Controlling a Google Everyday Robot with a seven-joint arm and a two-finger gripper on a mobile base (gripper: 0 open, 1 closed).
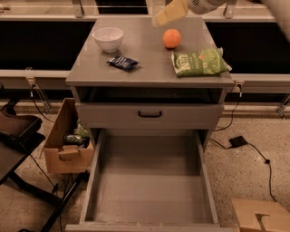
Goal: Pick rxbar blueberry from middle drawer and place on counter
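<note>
On the counter, the bar lies at 8 o'clock from the orange. The gripper hangs at the orange's 12 o'clock; whether it is wide or narrow, I cannot tell. The drawer stands open.

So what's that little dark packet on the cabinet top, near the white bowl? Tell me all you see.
It is the rxbar blueberry, a small flat navy-blue wrapper with faint pale print, slightly crinkled. It lies flat and askew on the grey counter, just in front of the white bowl, touching only the counter. The gripper hangs above the counter's far side, well clear of it.
</note>
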